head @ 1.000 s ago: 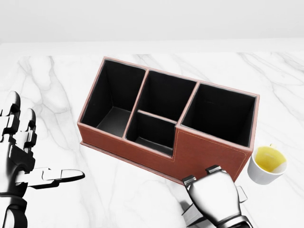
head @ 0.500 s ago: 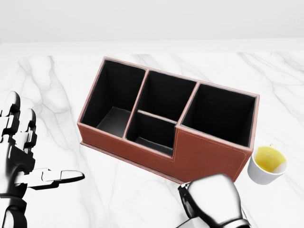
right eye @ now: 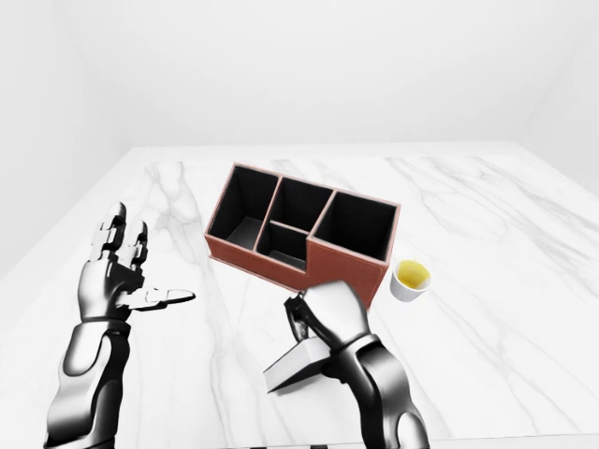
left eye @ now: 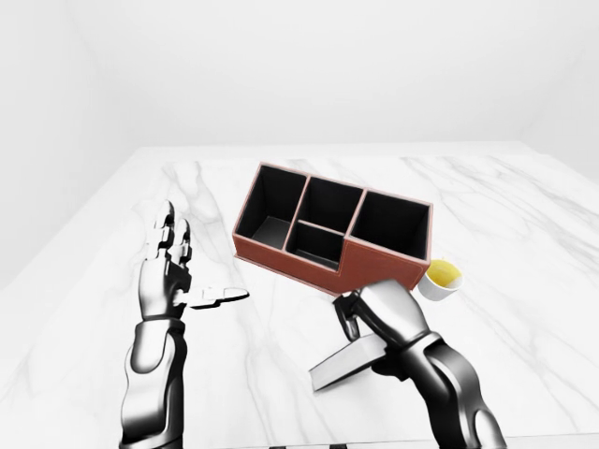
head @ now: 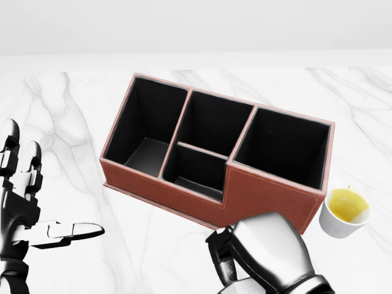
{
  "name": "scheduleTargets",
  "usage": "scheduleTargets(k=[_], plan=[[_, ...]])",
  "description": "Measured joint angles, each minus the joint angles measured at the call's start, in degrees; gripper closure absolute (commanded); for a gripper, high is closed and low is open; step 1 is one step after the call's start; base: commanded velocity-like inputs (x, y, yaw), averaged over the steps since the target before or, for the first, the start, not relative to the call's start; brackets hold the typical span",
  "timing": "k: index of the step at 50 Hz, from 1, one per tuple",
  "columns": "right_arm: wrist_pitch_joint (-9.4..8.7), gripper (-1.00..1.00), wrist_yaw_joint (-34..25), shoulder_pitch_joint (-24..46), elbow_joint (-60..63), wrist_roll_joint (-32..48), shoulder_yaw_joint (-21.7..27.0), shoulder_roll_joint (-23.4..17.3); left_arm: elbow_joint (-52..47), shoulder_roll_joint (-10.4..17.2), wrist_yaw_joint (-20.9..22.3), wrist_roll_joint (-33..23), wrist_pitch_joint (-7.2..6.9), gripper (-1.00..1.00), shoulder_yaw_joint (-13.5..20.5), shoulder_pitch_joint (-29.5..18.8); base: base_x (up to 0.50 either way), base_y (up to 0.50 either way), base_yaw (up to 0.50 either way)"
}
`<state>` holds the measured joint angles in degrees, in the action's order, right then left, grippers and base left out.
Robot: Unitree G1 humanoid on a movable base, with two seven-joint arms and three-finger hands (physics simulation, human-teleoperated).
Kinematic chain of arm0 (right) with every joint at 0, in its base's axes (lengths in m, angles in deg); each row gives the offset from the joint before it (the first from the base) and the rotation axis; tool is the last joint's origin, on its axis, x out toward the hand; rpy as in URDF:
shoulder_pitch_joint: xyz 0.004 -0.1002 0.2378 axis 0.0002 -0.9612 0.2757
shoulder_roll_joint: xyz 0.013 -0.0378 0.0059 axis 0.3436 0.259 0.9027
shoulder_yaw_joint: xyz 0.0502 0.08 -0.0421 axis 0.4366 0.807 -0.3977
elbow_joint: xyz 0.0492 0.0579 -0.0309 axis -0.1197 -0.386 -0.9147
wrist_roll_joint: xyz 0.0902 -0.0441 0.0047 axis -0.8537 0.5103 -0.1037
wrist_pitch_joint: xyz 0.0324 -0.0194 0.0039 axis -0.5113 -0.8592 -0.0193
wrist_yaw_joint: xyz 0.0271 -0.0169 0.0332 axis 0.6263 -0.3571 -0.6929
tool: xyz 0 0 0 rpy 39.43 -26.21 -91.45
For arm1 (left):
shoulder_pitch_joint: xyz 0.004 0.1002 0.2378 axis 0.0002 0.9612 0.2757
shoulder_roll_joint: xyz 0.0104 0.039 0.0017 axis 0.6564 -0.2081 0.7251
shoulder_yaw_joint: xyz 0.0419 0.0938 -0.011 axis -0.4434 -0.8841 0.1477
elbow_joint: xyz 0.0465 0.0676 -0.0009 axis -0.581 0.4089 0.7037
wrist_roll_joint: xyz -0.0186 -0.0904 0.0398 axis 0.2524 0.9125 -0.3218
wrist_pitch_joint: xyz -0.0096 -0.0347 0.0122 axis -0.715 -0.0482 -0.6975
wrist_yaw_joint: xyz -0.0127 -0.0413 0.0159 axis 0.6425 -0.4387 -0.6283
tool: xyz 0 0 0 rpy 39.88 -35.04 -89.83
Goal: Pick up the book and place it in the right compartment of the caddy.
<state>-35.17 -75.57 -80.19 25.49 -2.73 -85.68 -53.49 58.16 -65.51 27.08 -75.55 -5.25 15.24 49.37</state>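
Book gripped in the right hand at the table's near edge — caddy not yet reached.

The marble table (left eye: 524,224) carries the brown caddy (left eye: 388,271) near its middle, with four dark compartments left empty; the right compartment (head: 283,146) is the largest and deepest. A small cup (right eye: 410,278) of yellow liquid is set just beside the caddy's right end. The grey book (right eye: 298,365) is held tilted above the table's near edge, its upper end clamped in the closed right hand (right eye: 328,323) while the rest juts out down-left. It is judged stiff, light and smooth-faced — liable to pivot when held by one end, so a hold nearer its middle would be steadier. The left hand (left eye: 173,271) is held open, fingers spread, toward the table's left edge, touching nothing.
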Motion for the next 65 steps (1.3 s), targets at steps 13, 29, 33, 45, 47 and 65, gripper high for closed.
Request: scheduleTargets(k=[13,29,33,45,47,65], plan=[[0.00,1.00,-11.41,6.03,9.29,-9.73,-0.35,1.83,-0.42,0.12,0.36,0.40,-0.11,-1.00,0.48,0.14,0.00,0.00,0.00],[0.00,1.00,-15.14,19.13,14.22,-17.71,2.13,3.48,-0.83,0.08,0.63,0.72,-0.01,-1.00,1.02,0.60,0.00,0.00,0.00],[0.00,1.00,-15.14,22.85,14.52,-19.03,3.09,3.50,-0.83,0.06,0.70,0.78,0.08,-1.00,1.15,0.76,0.00,0.00,0.00],[0.00,1.00,-15.14,33.95,14.92,-22.06,5.76,2.75,-0.38,0.09,0.89,0.98,0.48,-1.00,1.42,0.93,0.00,0.00,0.00],[0.00,1.00,-15.14,35.96,14.86,-22.55,6.32,2.41,-0.34,0.10,0.92,1.04,0.52,-1.00,1.48,0.96,0.00,0.00,0.00],[0.00,1.00,-15.13,52.75,7.92,-26.70,12.05,-4.72,-0.82,0.11,1.05,1.23,0.32,-1.00,1.71,1.18,0.00,0.00,0.00]])
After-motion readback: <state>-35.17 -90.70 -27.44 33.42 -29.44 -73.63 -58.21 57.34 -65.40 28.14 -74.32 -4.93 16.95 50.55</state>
